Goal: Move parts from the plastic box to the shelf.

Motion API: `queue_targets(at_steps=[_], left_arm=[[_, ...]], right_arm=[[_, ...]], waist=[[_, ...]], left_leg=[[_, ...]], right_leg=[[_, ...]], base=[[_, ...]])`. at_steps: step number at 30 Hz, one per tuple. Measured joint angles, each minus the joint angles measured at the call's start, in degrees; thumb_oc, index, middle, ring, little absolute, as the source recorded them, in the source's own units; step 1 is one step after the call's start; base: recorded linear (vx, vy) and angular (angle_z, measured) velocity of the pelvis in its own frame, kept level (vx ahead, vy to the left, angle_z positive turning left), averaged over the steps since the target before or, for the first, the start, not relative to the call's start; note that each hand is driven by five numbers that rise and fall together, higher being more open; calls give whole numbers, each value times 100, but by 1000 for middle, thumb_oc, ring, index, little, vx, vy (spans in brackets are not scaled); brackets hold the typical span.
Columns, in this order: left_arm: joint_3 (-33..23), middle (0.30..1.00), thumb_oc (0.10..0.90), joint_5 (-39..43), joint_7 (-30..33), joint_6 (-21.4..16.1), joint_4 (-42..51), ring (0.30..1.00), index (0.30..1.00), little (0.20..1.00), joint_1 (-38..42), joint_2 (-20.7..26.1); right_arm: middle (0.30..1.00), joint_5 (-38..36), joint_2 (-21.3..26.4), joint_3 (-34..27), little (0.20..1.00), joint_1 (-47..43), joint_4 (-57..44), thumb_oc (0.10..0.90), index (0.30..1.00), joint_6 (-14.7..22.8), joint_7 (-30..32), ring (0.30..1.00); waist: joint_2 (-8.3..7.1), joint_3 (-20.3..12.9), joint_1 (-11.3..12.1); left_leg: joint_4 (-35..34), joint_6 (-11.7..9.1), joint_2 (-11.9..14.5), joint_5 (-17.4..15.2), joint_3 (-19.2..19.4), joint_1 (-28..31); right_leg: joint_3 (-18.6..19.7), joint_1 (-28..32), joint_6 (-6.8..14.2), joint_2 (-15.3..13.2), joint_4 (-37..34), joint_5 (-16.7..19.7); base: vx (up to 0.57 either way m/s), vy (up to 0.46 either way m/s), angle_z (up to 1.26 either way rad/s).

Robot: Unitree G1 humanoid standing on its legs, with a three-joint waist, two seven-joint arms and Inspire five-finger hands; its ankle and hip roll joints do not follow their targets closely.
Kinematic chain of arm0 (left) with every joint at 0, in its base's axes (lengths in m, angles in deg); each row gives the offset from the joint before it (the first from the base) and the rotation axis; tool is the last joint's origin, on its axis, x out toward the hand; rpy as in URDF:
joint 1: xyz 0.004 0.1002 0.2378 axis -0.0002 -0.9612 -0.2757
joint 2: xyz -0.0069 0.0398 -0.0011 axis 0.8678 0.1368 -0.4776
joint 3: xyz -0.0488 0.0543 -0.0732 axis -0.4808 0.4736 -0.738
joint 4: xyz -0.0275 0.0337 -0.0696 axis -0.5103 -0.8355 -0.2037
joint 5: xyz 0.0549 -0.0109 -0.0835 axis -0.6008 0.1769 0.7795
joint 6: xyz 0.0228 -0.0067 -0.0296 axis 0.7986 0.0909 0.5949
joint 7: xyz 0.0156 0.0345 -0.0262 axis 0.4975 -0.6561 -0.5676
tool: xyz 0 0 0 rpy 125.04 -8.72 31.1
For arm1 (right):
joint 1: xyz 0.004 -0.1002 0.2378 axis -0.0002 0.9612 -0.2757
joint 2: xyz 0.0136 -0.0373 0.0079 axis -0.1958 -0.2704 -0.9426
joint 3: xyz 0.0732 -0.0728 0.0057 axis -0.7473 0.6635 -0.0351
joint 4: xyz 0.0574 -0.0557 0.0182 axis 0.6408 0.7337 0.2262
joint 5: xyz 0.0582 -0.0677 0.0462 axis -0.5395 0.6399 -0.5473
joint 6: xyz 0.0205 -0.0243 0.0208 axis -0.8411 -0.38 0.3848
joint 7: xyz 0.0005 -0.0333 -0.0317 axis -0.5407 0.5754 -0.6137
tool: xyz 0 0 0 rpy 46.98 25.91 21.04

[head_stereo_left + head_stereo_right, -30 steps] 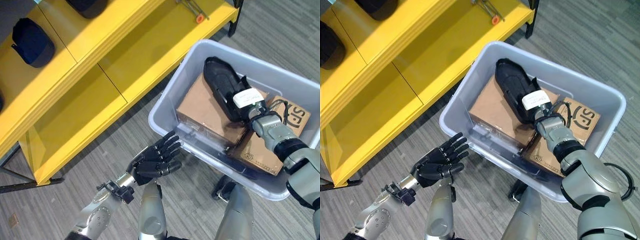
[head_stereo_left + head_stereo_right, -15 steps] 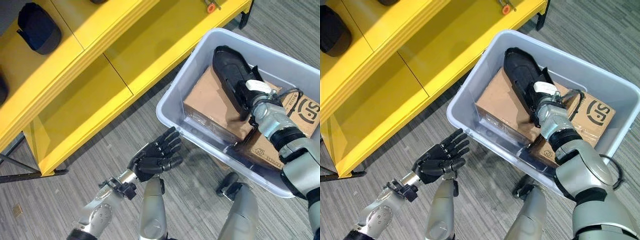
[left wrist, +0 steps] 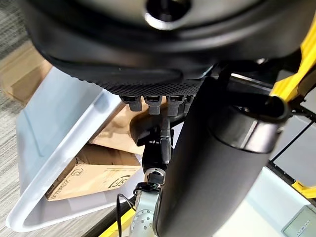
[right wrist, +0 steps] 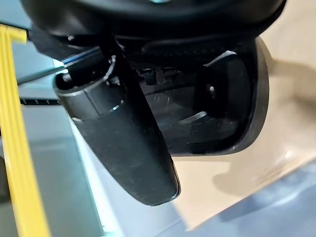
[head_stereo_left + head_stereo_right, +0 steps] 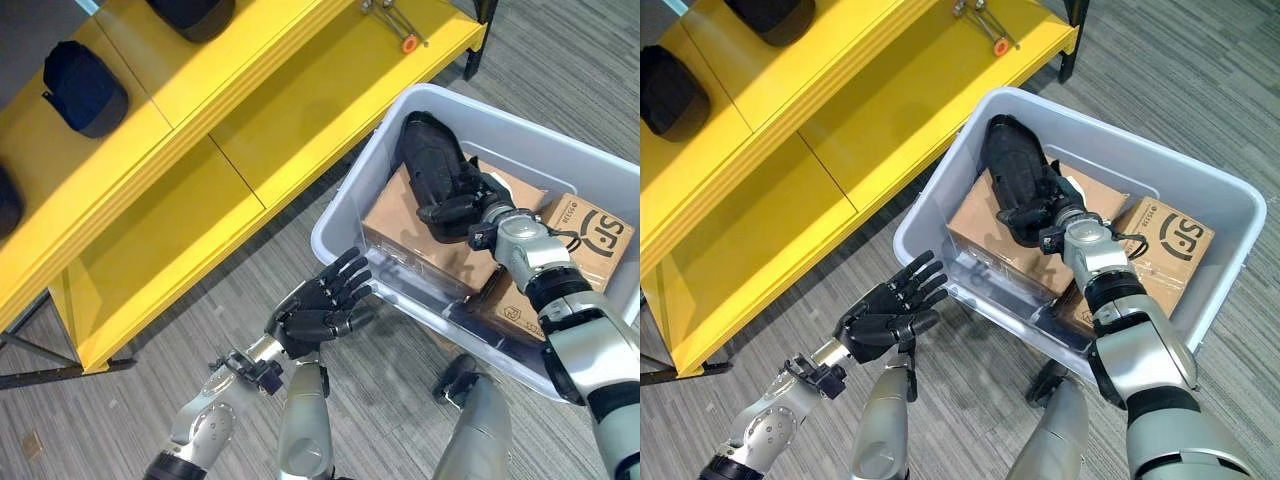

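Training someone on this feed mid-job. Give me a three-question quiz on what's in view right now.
1. True or false: the right robot hand is on the black part in the bin.
2. What lies under the black part? A) cardboard box B) towel C) tray
3. The left robot hand is open over the ____.

Key: 1 true; 2 A; 3 floor

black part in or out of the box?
In. The black part lies on the cardboard boxes inside the plastic box, right hand on it.
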Motion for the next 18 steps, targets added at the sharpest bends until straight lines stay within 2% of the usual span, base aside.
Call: queue_targets(at_steps=[6,8,12,16,18], left_arm=[[216,1000,900,0,99,-127,-8,1000,1000,1000,7,-3],[260,1000,900,-1,124,-171,-22,1000,1000,1000,-22,-8],[402,1000,900,0,242,-255,-34,1000,1000,1000,-27,-8],[431,1000,900,0,241,-372,-64,1000,1000,1000,-93,-10],[470,1000,900,3,231,-511,-82,1000,1000,1000,-113,-12]], right_arm=[[1000,-675,-345,-57,1000,259,-261,900,1000,16,156,1000],[1000,-1125,-650,-185,1000,290,-260,900,1000,22,267,1000],[1000,-2614,-1066,-691,1000,433,-205,900,1000,29,187,1000],[1000,-3918,-1145,-694,1000,814,-210,900,1000,35,-225,1000],[1000,-4744,-1263,-693,1000,1235,-436,900,1000,191,-489,1000]], waist=[[1,0,-16],[1,0,-12],[8,3,4],[19,8,2],[99,45,-13]], left_leg=[[30,23,-41,-56,6,34],[85,-5,-49,-84,18,28],[80,5,-80,-95,70,23],[86,37,-89,-121,88,22],[96,57,-108,-133,97,26]], right_leg=[[58,24,54,-16,-20,-18],[105,24,75,-9,-34,-3],[158,20,123,-3,-116,49],[170,18,94,-3,-129,73],[191,18,98,-13,-127,71]], base=[[38,36,-1],[42,25,-3],[28,37,-1],[9,34,-1],[2,51,0]])
